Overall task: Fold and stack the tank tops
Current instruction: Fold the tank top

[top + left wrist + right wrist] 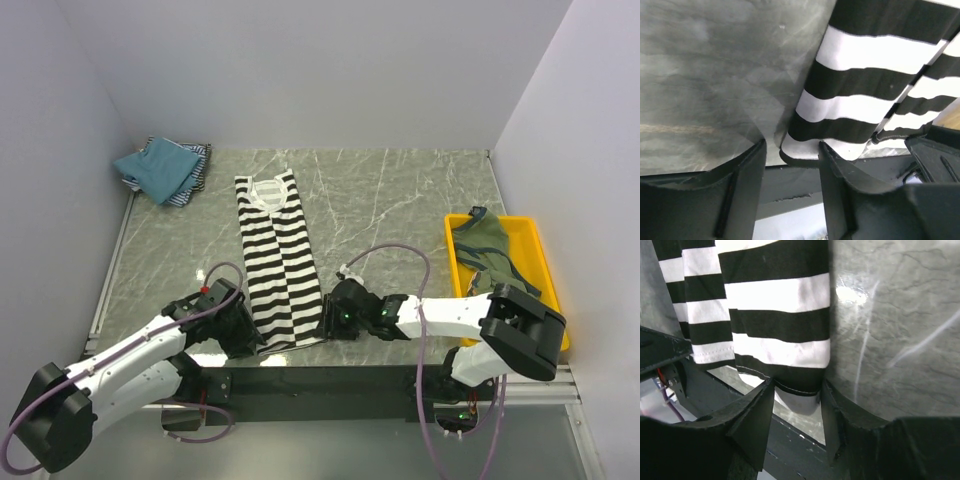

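The black-and-white striped tank top lies folded into a long narrow strip on the marble table, neck at the far end. My left gripper is at its near left hem corner. In the left wrist view the striped top has that corner between the tips of the open left gripper. My right gripper is at the near right corner. The right wrist view shows the hem of the striped top between the tips of the open right gripper. Neither pair of jaws pinches the cloth.
A teal-blue top lies on a fine blue-and-white striped top in the far left corner. An olive-green top sits in the yellow tray at the right. The striped top's hem reaches the table's near edge, by the dark base rail.
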Motion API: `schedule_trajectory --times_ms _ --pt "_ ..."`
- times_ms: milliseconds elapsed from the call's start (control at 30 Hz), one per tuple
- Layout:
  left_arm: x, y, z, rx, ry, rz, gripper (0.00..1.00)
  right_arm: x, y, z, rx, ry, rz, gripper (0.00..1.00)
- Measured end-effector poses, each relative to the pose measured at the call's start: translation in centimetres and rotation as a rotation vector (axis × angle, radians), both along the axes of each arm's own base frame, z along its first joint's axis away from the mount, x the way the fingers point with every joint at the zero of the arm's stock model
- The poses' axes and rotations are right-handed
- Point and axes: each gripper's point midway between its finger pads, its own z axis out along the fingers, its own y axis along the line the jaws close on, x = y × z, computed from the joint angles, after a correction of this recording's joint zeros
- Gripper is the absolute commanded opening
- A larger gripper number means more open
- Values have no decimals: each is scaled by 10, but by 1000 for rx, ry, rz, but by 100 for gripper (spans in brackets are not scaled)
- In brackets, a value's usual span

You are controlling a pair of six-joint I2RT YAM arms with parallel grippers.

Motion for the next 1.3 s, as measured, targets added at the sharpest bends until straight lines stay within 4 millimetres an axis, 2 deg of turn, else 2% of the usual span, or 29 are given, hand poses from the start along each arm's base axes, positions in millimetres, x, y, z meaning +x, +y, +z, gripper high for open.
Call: schedule_trajectory --times_ms 200,333,433,600,800,967,1033,1067,1167,1300 --pt "-2 -4 -3 -11 18 -20 34 0 7 -2 -27 -14 2 44" --pt "-3 -3 -6 0 23 -38 15 0 6 -3 -59 -28 -2 38" --pt "-3 -3 -6 5 16 -52 1 0 3 -5 -84 -33 -7 29" --pt "-2 -4 -5 1 -2 -78 1 1 -4 -8 -132 -39 -12 15" --pt "-5 -10 -3 -9 -27 -131 1 -3 -7 -7 -200 -70 14 15" --pt "-12 -17 0 -10 -32 -186 1 -12 -10 -6 -265 -94 56 18" --pt "-15 -20 1 -7 -37 -208 1 -16 -12 -7 -279 -100 68 24" --pt "-17 -21 2 -6 -39 -219 1 -18 -13 -7 -289 -103 76 32" --pt "-21 -24 3 -4 -44 -240 1 -26 -17 -5 -302 -108 97 45" --pt "-24 -25 5 -7 -48 -236 1 -37 -30 -3 -312 -100 96 50"
